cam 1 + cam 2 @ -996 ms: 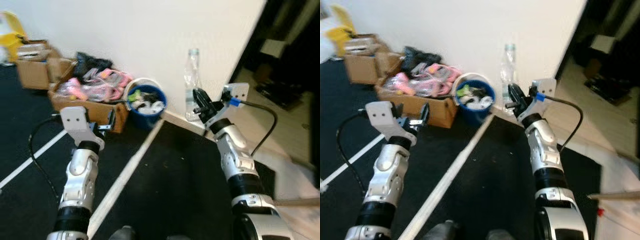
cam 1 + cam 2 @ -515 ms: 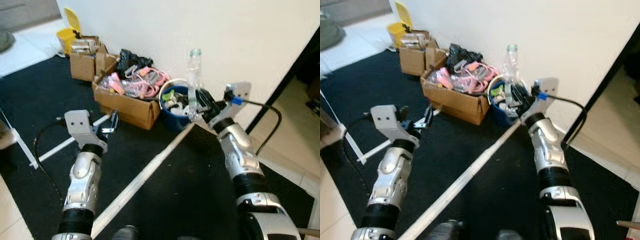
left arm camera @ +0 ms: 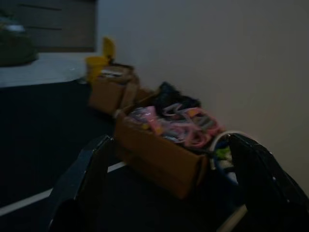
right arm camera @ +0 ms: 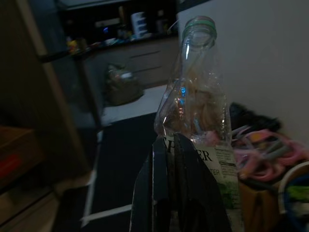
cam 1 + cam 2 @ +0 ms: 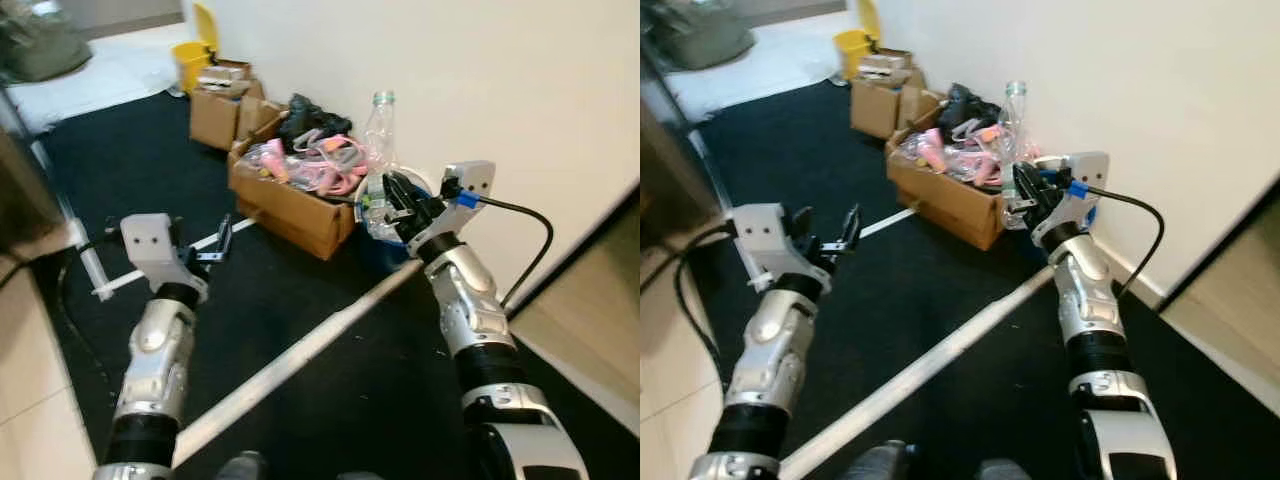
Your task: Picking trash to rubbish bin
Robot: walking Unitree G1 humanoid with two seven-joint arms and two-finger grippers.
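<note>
Nearest, stretched diagonally across the black floor mat [image 5: 330,400]: a long white strip [image 5: 300,350], lying between the two silver arms. On the left, raised over the mat and holding nothing: the left gripper [image 5: 825,232], black fingers [image 3: 87,179] spread wide apart, pointed toward the boxes along the wall.

On the right, farther forward: the right gripper [image 5: 397,205], fingers clamped on the lower body of a clear, empty plastic water bottle with a paper label [image 5: 378,150]. Bottle held upright, cap off, open neck at the top, label partly hidden behind the fingers [image 4: 166,193] in the right wrist view. Likely very light, thin-walled and easily dented; smooth plastic probably slippery, so the present hold low on the labelled section looks sensible, firm but not crushing.

Just beyond and below the bottle: the round blue rubbish bin with a white rim [image 3: 227,154], already holding scraps, mostly hidden behind the gripper in the head views. Bottle near the bin, seemingly not yet over its mouth.

Beside the bin: an open brown cardboard box heaped with pink and grey plastic items [image 5: 300,190]. Behind it, a black bag [image 5: 312,112]. Farther along the white wall [image 5: 500,80]: smaller cardboard boxes [image 5: 222,100], then a yellow container [image 5: 195,55].
</note>
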